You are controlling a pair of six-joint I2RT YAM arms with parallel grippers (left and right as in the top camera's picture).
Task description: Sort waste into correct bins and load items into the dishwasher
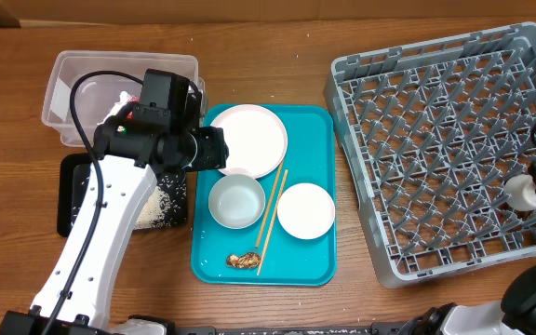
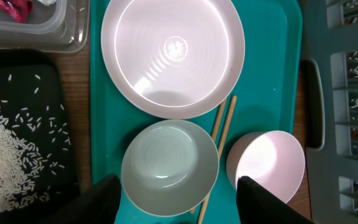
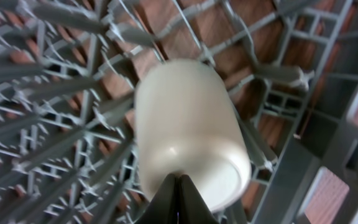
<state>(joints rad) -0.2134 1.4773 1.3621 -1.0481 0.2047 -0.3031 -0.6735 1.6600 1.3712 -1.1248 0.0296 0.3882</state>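
Overhead: left of the teal tray [image 1: 319, 149] sit the clear tub [image 1: 63, 70] and black tray [image 1: 68, 200]; right of it, the dish rack [image 1: 417, 140] on the counter [image 1: 277, 37]. Left wrist: the left fingers [image 2: 98, 202], apart, hover high over the bowl [image 2: 169, 165] on the teal tray, chopsticks [image 2: 226, 127] just beside it; closing here won't reach them. Right wrist: the right fingers [image 3: 179, 199] are clamped on a white cup [image 3: 188, 124] over the rack; a tilted release could topple it.
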